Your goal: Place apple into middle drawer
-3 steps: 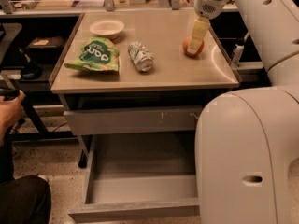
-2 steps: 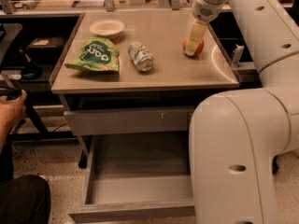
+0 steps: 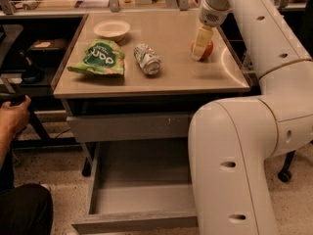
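Note:
The apple (image 3: 209,50), small and red-orange, sits on the tan tabletop (image 3: 171,67) near its right edge. My gripper (image 3: 201,45) comes down from the arm above and hovers open in front of the apple's left side, hiding part of it. The middle drawer (image 3: 139,199) is pulled open below the table, with a bare grey tray and a plain front (image 3: 132,223). My arm's large white segment (image 3: 230,170) covers the drawer's right part.
A silver-green drink can (image 3: 147,58) lies on its side mid-table. A green snack bag (image 3: 99,58) and a white bowl (image 3: 112,29) lie to the left. A closed scratched drawer front (image 3: 127,126) is above the open drawer. A person's hand (image 3: 12,119) and knee (image 3: 24,212) are at left.
My arm's lower white segment has swung left and covers more of the open drawer. The gripper stays at the apple, which has not moved on the table.

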Available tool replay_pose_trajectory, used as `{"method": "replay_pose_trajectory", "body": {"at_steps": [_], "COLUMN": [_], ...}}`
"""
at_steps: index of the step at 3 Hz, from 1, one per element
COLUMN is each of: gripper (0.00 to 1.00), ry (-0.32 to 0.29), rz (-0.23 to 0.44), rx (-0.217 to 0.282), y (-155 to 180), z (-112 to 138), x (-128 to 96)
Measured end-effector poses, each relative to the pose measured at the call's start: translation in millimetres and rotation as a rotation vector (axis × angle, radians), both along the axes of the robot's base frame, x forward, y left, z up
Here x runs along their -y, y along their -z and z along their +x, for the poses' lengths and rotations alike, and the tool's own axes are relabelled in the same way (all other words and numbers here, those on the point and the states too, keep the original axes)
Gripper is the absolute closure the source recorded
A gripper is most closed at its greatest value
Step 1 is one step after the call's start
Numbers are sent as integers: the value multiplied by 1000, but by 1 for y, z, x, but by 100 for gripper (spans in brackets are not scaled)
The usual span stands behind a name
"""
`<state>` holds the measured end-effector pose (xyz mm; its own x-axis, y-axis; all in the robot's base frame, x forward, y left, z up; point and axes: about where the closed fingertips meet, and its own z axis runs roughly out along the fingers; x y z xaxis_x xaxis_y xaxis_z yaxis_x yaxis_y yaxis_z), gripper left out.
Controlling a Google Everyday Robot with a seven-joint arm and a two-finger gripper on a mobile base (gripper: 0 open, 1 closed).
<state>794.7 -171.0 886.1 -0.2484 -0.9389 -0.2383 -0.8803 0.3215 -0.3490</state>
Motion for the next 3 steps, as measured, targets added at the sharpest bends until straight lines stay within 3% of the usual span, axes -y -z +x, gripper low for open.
{"method": "replay_pose_trajectory", "body": {"at_steps": [1, 3], "gripper": [0, 0], "ry": [-5, 48], "rz": [-1, 62], "rx": [1, -71], "y": [7, 36], "z": [5, -2], "x": [1, 17]}}
